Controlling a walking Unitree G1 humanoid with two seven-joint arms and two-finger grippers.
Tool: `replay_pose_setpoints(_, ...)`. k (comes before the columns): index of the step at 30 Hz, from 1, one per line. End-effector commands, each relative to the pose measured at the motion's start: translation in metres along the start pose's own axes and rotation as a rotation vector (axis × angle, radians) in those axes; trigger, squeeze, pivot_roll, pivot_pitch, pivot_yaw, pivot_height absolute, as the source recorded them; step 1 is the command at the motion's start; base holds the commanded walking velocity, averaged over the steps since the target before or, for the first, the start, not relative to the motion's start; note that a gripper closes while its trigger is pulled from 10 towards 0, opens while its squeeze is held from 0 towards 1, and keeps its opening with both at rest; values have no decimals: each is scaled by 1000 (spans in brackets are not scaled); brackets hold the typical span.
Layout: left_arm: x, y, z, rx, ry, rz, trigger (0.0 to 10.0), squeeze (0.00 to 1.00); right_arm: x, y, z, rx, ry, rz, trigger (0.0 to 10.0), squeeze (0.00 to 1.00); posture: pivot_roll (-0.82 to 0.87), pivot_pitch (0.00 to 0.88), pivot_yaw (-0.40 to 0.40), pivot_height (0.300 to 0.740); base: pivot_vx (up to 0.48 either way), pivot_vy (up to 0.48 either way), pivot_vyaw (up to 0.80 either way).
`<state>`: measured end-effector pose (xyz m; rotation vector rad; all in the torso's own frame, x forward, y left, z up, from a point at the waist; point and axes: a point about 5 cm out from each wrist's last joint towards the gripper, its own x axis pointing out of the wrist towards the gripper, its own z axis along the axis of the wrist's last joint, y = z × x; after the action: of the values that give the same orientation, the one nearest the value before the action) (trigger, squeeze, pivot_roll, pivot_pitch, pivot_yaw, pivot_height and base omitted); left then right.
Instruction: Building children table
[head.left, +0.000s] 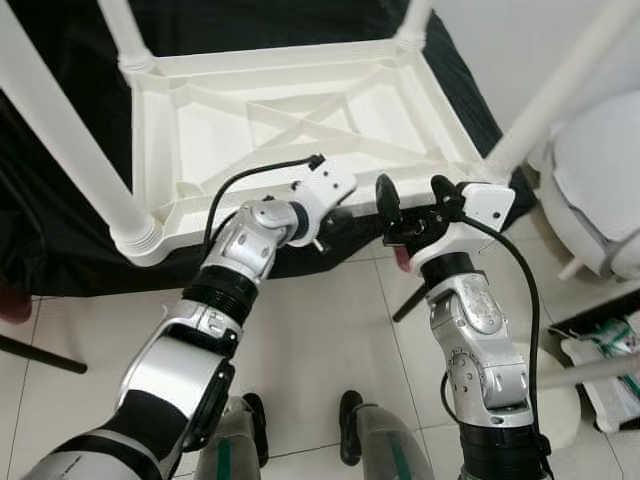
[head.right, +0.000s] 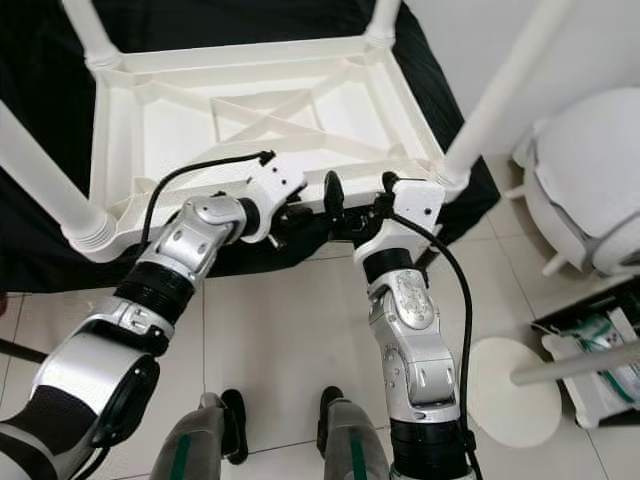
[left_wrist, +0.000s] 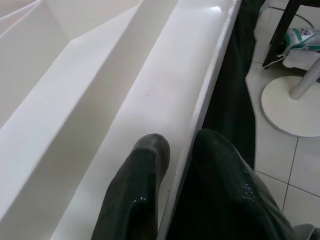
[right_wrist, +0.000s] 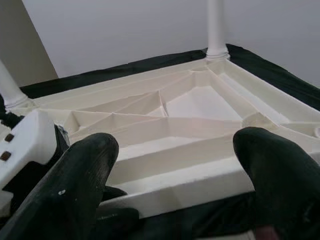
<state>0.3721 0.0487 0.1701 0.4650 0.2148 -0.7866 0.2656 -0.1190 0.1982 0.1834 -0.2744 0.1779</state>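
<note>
The white plastic children's table (head.left: 160, 130) lies upside down on a black cloth (head.left: 60, 250), with its ribbed underside facing up. White legs stand in its corners: near left (head.left: 70, 140), near right (head.left: 560, 90) and two at the far side. My left gripper (head.left: 335, 215) is at the table's near rim. In the left wrist view its fingers (left_wrist: 140, 175) straddle that rim (left_wrist: 165, 100) and pinch it. My right gripper (head.left: 413, 205) hangs just in front of the same rim, to the right, open with fingers (right_wrist: 90, 160) wide apart and nothing between them.
Tiled floor lies under me, with my feet (head.left: 350, 425) near the bottom. A round white stand base (head.right: 515, 390) and its pole sit at the right. A white seat-like object (head.left: 600, 180) and a green-and-white package (head.left: 610, 350) crowd the right side. A dark rod (head.left: 40, 355) lies at the left.
</note>
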Motion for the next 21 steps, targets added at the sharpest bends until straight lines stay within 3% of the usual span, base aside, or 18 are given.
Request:
replay_pose_setpoints(1, -24, 52, -23, -56, 87, 638, 0, 0, -3, 2, 1, -5, 6, 6, 10000, 0, -83, 178, 9, 740, 0, 0, 0)
replay_pose_setpoints(4, -26, 58, -25, -58, 91, 650, 0, 0, -3, 4, 0, -5, 9, 13, 10000, 0, -83, 178, 9, 740, 0, 0, 0)
replay_pose_setpoints(5, -25, 57, -22, -54, 80, 635, 6863, 0, -3, 5, 0, -4, 11, 21, 10000, 0, -83, 178, 9, 740, 0, 0, 0)
replay_pose_setpoints(6, -25, 57, -22, -54, 80, 635, 6863, 0, -3, 5, 0, -4, 11, 21, 10000, 0, -83, 178, 9, 740, 0, 0, 0)
replay_pose_setpoints(7, -22, 54, -18, -51, 61, 610, 10000, 0, -4, 7, -1, -4, 14, 30, 10000, 0, -78, 173, 10, 740, 0, 0, 0)
replay_pose_setpoints(14, -16, 43, -4, -70, -6, 557, 10000, 0, -6, 11, -2, 3, 22, 50, 10000, 0, -74, 168, 10, 740, 0, 0, 0)
replay_pose_setpoints(21, -18, 50, -3, -87, 3, 620, 10000, 0, -6, 14, -4, 11, 28, 53, 10000, 0, -72, 156, 13, 740, 0, 0, 0)
